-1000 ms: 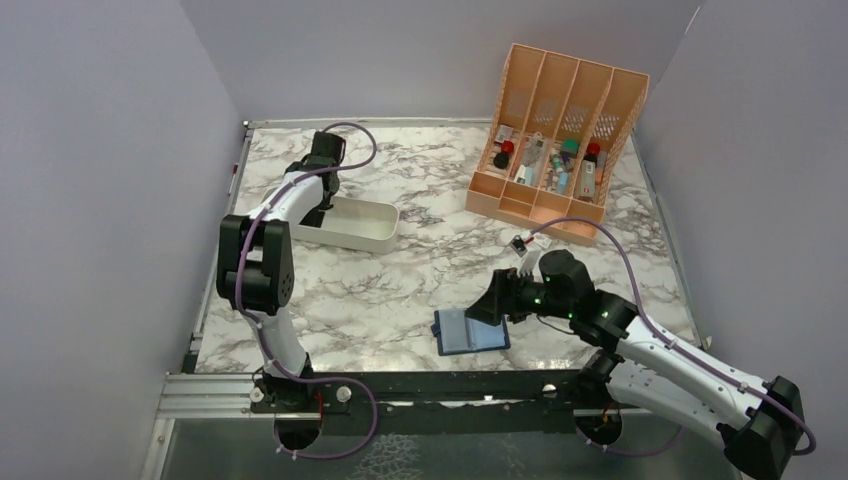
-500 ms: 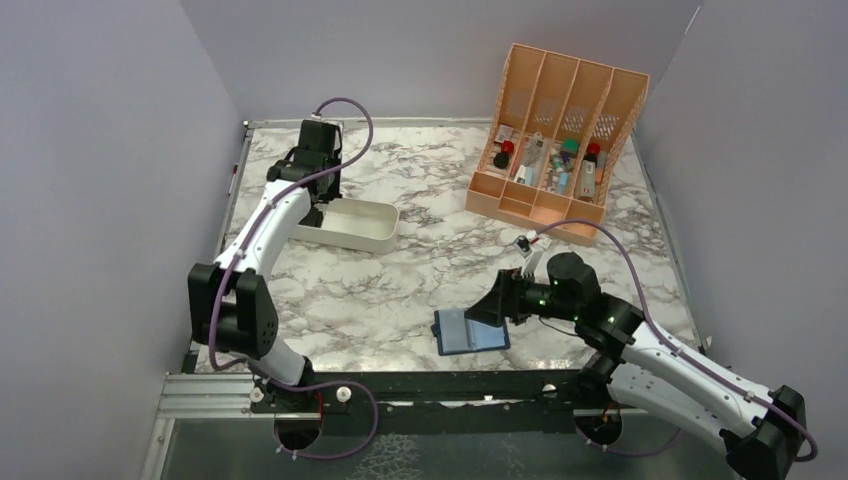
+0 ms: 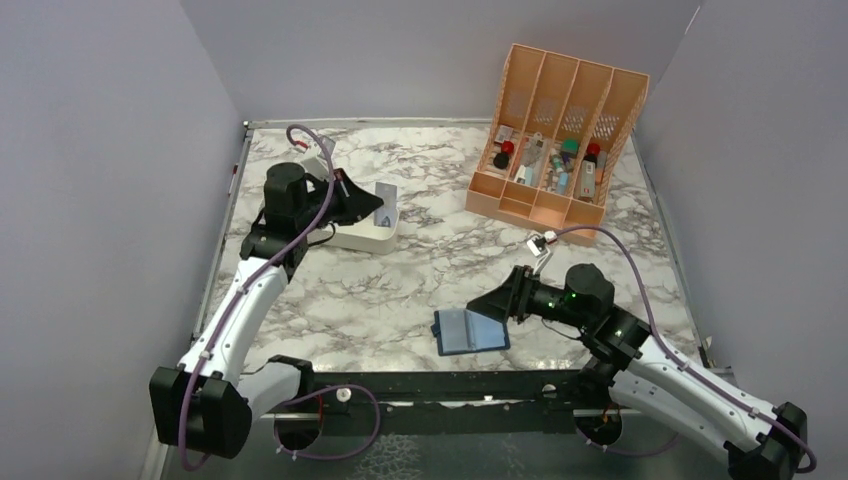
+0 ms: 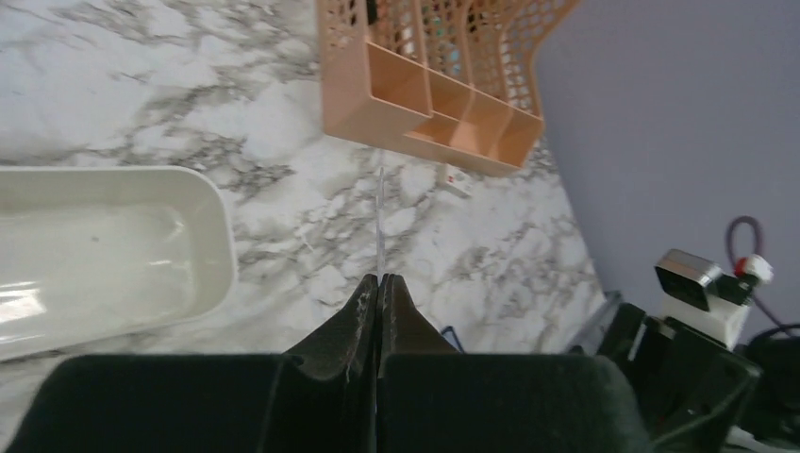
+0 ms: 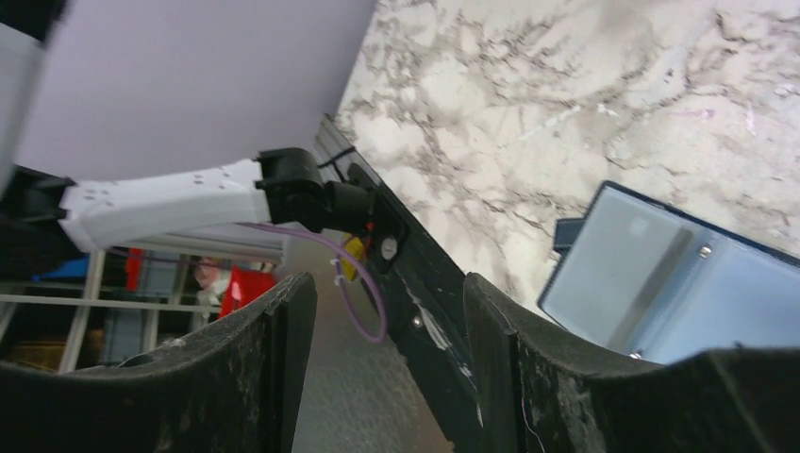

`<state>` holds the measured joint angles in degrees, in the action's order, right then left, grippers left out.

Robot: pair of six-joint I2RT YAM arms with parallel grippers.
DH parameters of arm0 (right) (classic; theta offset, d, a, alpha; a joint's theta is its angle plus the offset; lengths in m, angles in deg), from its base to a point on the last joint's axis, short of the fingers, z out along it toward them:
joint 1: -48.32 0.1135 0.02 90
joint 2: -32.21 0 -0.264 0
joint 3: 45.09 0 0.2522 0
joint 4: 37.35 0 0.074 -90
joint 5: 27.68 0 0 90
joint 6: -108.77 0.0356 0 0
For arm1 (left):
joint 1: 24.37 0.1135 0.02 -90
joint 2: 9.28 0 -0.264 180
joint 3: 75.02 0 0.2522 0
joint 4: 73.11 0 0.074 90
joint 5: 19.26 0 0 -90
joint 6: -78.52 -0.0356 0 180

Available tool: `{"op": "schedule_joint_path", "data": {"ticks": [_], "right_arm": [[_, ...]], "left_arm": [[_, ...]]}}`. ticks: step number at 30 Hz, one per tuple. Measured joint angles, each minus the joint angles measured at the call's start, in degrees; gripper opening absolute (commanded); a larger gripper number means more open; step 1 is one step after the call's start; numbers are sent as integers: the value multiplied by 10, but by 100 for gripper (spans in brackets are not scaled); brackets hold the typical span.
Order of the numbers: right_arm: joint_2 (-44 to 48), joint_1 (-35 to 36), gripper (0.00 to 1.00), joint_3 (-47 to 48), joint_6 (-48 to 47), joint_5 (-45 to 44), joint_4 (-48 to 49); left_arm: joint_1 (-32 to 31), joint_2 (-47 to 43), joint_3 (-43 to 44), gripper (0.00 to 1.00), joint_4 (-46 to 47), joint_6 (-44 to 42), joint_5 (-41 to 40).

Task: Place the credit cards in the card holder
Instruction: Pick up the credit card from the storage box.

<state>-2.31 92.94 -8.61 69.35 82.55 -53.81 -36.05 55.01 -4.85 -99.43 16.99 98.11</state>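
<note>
Left gripper (image 4: 378,280) is pinching one credit card (image 4: 380,222) by an edge, just beside the white tray (image 3: 360,238). The card is likely light, stiff and slick, so gripping flat faces near an end suits it. Right gripper (image 5: 387,288) is hovering spread and empty by the open card holder (image 3: 470,330).

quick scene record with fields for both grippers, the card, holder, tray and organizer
left gripper: shut on a card
card: thin, seen edge-on, sticking out of the jaws, beside the tray
right gripper: open, empty, next to the holder
holder: navy, lying open on the table near the front edge
tray: white, rear left
organizer: orange, rear right, small items inside
</note>
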Motion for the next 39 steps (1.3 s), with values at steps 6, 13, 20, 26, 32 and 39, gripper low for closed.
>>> {"op": "schedule_joint_path", "data": {"ticks": [6, 13, 20, 26, 32, 39], "right_arm": [[31, 0, 49, -2, 48, -18, 69], [1, 0, 48, -17, 113, -33, 188], [-85, 0, 47, -17, 145, -29, 258], [-147, 0, 47, -15, 157, -15, 330], [-195, 0, 36, -12, 164, -9, 371], [-224, 0, 1, -8, 173, 6, 416]], "left_arm": [[-9, -55, -113, 0, 165, 166, 89], [-96, -94, -197, 0, 268, 284, 138], [-132, -134, -242, 0, 309, 324, 144], [-156, -126, -276, 0, 332, 346, 145], [-171, -125, -285, 0, 357, 363, 144], [-177, -125, -304, 0, 379, 380, 143]]}}
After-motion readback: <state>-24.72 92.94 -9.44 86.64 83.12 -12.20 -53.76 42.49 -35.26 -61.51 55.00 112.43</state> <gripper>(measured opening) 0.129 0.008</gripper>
